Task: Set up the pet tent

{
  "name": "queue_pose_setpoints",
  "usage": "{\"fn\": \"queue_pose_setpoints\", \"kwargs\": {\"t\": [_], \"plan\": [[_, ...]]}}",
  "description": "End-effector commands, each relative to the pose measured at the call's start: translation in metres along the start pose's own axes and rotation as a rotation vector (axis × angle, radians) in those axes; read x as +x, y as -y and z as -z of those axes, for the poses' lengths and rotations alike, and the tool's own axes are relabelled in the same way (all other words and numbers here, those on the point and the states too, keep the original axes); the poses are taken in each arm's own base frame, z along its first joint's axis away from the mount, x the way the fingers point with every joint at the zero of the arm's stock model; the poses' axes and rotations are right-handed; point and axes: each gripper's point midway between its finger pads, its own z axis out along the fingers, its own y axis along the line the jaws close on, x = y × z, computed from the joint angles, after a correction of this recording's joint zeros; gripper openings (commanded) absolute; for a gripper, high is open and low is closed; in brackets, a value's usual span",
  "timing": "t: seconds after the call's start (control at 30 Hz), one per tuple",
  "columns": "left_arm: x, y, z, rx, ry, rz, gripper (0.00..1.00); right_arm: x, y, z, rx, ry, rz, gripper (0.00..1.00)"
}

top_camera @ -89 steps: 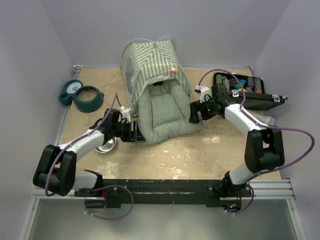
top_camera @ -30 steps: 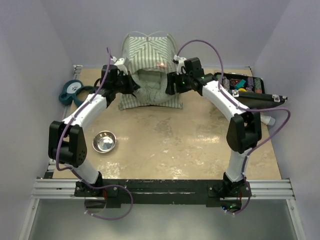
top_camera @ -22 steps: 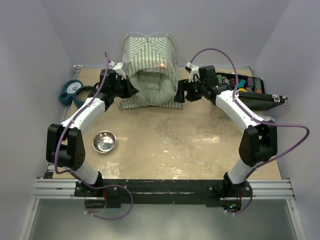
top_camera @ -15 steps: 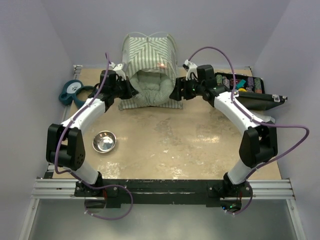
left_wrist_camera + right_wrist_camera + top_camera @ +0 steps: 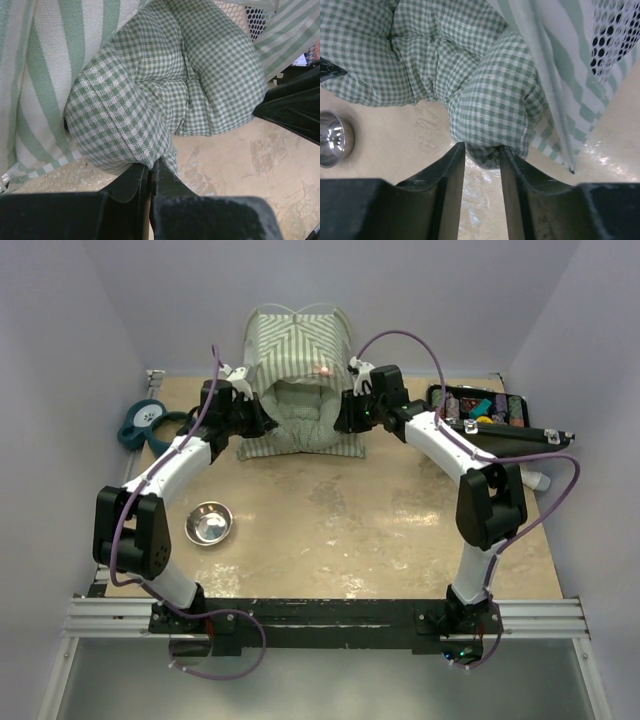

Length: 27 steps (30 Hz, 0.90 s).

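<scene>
Left gripper (image 5: 150,175): jaws pressed together, pinching hem of checked cushion (image 5: 200,75). Right gripper (image 5: 482,152): jaws narrowly apart, at opposite cushion corner. Cushion lodged in mouth of pet tent (image 5: 300,340). Tent upright at far middle of table (image 5: 400,530), against back wall (image 5: 420,300). Steel bowl (image 5: 209,523) near left, well apart. Black case (image 5: 495,420) of small items at far right.

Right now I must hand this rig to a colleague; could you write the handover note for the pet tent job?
Left gripper: shut on the left front edge of the gingham cushion.
Right gripper: partly open at the cushion's right front corner.
Pet tent: upright at the back of the table, opening facing the near edge; cushion lies in that opening, its front bulging out.
Done: tent erected, cushion in place.
To do: probably open both grippers and retreat.
</scene>
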Motion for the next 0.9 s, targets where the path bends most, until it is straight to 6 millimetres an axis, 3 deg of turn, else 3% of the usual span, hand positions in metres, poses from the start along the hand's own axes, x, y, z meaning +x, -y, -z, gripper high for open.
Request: {"fn": "queue_pose_setpoints", "kwargs": {"t": [0.0,0.07,0.27,0.37,0.47,0.53,0.57,0.63,0.77,0.87], "plan": [[-0.035,0.015,0.007,0.042,0.090,-0.076,0.00,-0.047,-0.007,0.038,0.066,0.117,0.100,0.47],[-0.034,0.014,0.007,0.042,0.090,-0.081,0.00,-0.042,-0.006,0.045,0.075,0.107,0.102,0.56],[-0.033,0.015,0.006,0.046,0.089,-0.076,0.00,-0.021,0.016,0.033,0.159,0.064,0.071,0.59],[-0.033,0.015,0.005,0.049,0.088,-0.082,0.00,-0.015,0.014,0.021,0.127,0.040,0.064,0.59],[-0.033,0.013,0.003,0.041,0.086,-0.093,0.00,-0.010,0.006,0.009,0.068,0.018,0.056,0.55],[-0.030,0.012,-0.001,0.037,0.074,-0.106,0.00,-0.012,-0.004,0.005,0.016,0.021,0.055,0.43],[-0.029,0.012,-0.003,0.035,0.067,-0.118,0.00,-0.017,-0.011,0.005,-0.020,0.028,0.063,0.38],[-0.027,0.015,-0.010,0.033,0.056,-0.154,0.00,-0.035,-0.026,0.010,-0.053,0.076,0.086,0.02],[-0.048,0.022,-0.024,0.008,0.110,-0.257,0.00,-0.096,-0.041,0.026,0.019,0.259,0.159,0.00],[-0.068,0.020,-0.036,-0.026,0.163,-0.305,0.00,-0.118,-0.042,0.025,0.125,0.348,0.224,0.00]]}}
